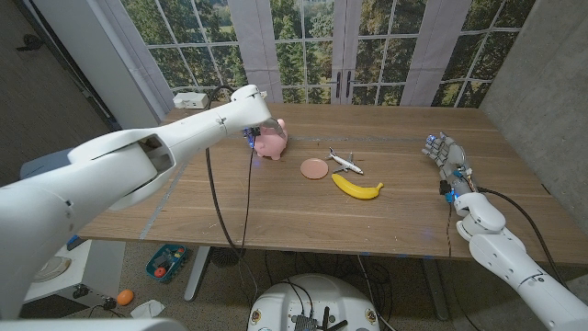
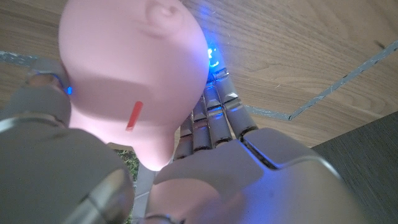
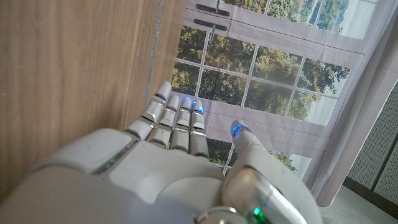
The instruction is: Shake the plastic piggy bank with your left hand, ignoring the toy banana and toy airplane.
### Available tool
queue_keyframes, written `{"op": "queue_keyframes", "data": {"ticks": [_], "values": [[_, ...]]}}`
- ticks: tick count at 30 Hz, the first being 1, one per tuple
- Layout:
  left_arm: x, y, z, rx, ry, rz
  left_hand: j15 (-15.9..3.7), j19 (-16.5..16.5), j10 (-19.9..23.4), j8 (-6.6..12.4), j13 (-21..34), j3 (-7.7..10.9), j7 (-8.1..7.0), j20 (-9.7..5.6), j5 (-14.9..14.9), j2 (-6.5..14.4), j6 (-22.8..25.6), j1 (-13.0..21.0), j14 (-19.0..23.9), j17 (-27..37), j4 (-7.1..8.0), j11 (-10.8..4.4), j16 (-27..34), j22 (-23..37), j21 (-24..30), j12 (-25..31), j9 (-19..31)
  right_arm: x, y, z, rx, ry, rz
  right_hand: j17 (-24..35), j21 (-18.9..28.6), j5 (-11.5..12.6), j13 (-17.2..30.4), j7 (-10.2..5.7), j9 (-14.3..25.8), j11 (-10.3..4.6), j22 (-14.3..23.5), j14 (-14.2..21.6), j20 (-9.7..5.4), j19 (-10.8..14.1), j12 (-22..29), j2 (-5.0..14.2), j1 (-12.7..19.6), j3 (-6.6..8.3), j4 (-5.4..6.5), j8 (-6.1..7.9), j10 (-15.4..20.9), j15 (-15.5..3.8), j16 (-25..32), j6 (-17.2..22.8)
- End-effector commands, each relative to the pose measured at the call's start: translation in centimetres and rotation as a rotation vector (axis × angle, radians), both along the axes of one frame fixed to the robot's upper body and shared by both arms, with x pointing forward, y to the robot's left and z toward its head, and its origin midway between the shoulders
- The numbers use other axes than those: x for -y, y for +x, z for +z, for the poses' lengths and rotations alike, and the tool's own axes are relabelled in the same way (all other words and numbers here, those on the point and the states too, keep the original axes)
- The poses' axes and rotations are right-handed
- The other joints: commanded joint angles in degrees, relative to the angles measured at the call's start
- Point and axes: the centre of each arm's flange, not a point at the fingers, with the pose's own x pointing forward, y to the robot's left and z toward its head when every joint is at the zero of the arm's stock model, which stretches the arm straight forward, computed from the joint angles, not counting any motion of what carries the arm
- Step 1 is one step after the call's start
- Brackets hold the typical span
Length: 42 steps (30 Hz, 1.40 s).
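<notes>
The pink plastic piggy bank [image 1: 272, 142] is at the back left of the table, low over or on the wood; I cannot tell which. My left hand [image 1: 249, 131] grips it from its left side. In the left wrist view the piggy bank [image 2: 130, 74], with a red slot mark, sits between the thumb [image 2: 37, 102] and the fingers [image 2: 214, 115] of my left hand [image 2: 249, 168]. My right hand [image 1: 447, 160] stands near the table's right edge, fingers apart, holding nothing; the same hand [image 3: 168, 155] shows beside bare wood.
A pink disc [image 1: 314, 168], the toy airplane [image 1: 344, 162] and the yellow toy banana [image 1: 356, 188] lie mid-table, right of the piggy bank. A white box [image 1: 190, 99] sits at the back left corner. Windows stand behind the table [image 1: 276, 216].
</notes>
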Motion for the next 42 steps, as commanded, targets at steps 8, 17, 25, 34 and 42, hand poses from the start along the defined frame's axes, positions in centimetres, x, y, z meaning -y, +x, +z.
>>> {"op": "queue_keyframes", "data": {"ticks": [8, 17, 25, 34, 42], "values": [[-1.0, -0.3, -0.3, 0.170, -0.022, 0.083, -20.55, 0.4, 27.5, 5.67, 4.1, 1.99, -7.72, -3.12, -0.4, 24.4, 25.4, 27.8, 24.1, 3.0, 0.01, -19.50, 2.5, 0.2, 2.3, 2.3, 2.0, 0.1, 0.4, 0.0, -0.007, 0.016, 0.005, 0.0, -0.1, 0.2, 0.3, -0.12, 0.1, -0.06, 0.1, 0.7, 0.01, 0.6, 0.0, -0.29, -0.6, 0.07, 0.30, 0.21, 0.4, -0.04, 0.4, 0.5], [-0.8, -1.7, 0.5, 0.282, -0.042, 0.074, -20.51, 0.0, 28.0, 6.53, 5.9, 1.50, -7.95, -3.15, -0.1, 24.1, 25.9, 28.2, 24.9, 4.2, 0.09, -19.70, 3.2, 0.2, 3.2, 3.0, 2.6, 0.1, 0.2, 0.2, 0.004, 0.016, 0.005, 0.0, -0.2, 0.2, 0.3, -0.10, 0.1, -0.16, 0.1, 0.8, 0.06, 0.6, 0.0, -0.30, -0.7, 0.06, 0.35, 0.18, 0.4, 0.03, 0.4, 0.5], [-0.9, -3.0, 1.0, 0.378, -0.067, 0.059, -20.43, 0.1, 30.0, 7.35, 8.2, 1.02, -8.39, -3.42, 0.7, 23.5, 27.0, 28.4, 25.9, 5.5, 0.23, -20.11, 3.9, 0.0, 4.3, 4.5, 2.5, 0.1, -0.1, 0.3, 0.015, 0.018, 0.004, 0.1, -0.3, 0.2, 0.4, -0.14, 0.1, -0.07, 0.1, 0.8, 0.08, 0.7, 0.0, -0.32, -0.7, 0.04, 0.38, 0.11, 0.5, 0.02, 0.4, 0.4], [-1.2, -4.6, 1.2, 0.498, -0.098, 0.040, -20.34, 0.3, 31.6, 8.15, 10.3, 0.74, -8.58, -3.79, 1.9, 22.7, 28.1, 28.2, 27.0, 6.6, 0.42, -20.50, 4.4, -0.3, 5.2, 5.7, 2.5, 0.0, -0.6, 0.3, 0.023, 0.015, 0.002, 0.0, -0.5, 0.2, 0.4, -0.18, 0.2, -0.07, 0.1, 0.8, 0.10, 0.8, -0.1, -0.34, -0.8, 0.04, 0.40, 0.08, 0.4, 0.05, 0.4, 0.4], [-1.5, -5.6, 0.8, 0.567, -0.117, 0.014, -20.32, 0.1, 31.8, 8.40, 11.3, 0.67, -8.71, -3.77, 2.5, 22.5, 28.0, 28.1, 27.3, 7.0, 0.53, -20.41, 4.4, -0.4, 5.5, 6.1, 2.6, -0.2, -0.9, 0.3, 0.028, 0.015, 0.008, 0.0, -0.6, 0.2, 0.4, -0.20, 0.2, -0.05, 0.1, 0.7, 0.10, 0.8, -0.1, -0.35, -0.8, 0.04, 0.38, 0.06, 0.5, -0.01, 0.4, 0.4]]}}
